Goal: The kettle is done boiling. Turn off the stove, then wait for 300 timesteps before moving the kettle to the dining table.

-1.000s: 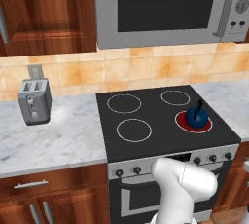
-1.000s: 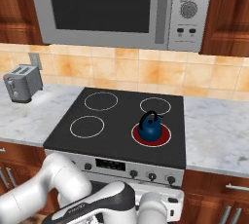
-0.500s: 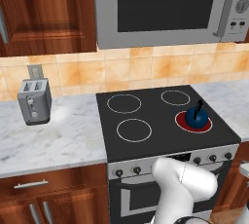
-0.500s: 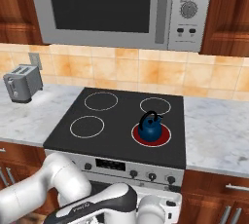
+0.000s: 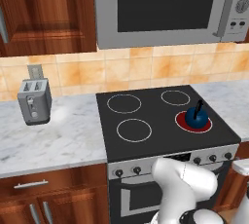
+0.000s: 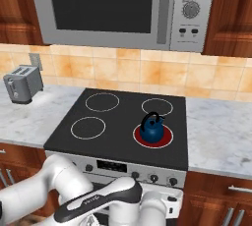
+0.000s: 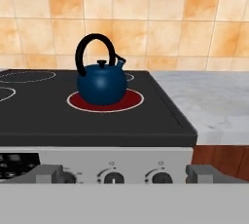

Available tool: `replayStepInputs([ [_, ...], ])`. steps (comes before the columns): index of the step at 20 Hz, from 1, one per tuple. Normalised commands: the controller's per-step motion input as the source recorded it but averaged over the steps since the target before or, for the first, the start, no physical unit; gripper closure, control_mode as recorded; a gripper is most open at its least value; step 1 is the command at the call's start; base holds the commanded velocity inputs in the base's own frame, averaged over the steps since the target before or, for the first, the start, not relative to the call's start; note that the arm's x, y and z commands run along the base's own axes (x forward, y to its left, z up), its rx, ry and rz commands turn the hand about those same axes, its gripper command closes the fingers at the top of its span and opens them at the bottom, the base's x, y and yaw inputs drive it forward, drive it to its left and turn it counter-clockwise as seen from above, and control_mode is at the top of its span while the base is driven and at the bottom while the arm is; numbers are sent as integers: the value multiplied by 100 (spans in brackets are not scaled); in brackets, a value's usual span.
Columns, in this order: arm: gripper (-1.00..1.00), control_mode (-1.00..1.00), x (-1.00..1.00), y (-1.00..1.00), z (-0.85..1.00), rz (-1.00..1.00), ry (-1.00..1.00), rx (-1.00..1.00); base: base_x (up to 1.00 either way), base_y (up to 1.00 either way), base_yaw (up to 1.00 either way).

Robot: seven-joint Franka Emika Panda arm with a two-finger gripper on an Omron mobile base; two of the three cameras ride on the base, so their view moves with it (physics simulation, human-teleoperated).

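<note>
Facing the stove [image 7: 97, 121] head-on from low at its front, the gripper [image 7: 124, 173] has its fingers spread wide with nothing between them, level with the row of knobs [image 7: 113, 176]. In the hand view two knobs sit right between the fingertips, just ahead of them, so the coming move looks like a short push forward onto one of them and a twist. Which knob controls the lit burner cannot be told from here.

The kettle [image 7: 102, 85] lies beyond and above the knobs, slightly to the left of the hand's centre line, upright on the near right burner [image 6: 153, 136], which glows red. Its arched handle stands up over the lid, with the spout toward the right in the hand view. From the right base view the kettle [image 6: 151, 127] sits squarely within the red ring, well apart from the toaster [image 6: 21, 84] far left on the counter [image 5: 48, 140].

Against the earlier pictures the kettle, the red burner and the toaster lie just as they did; the arm [image 5: 185, 184] low at the oven front has shifted.
</note>
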Motion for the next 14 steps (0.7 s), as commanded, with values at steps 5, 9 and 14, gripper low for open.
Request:
replayStepInputs([
  [5, -100, -100, 9, -13, -23, 0, -4, 0, 0, 0, 0],
  [9, -100, -100, 11, -5, -21, 0, -7, 0, 0, 0, 0],
  [14, -100, -100, 13, 0, -19, 0, -7, 0, 0, 0, 0],
])
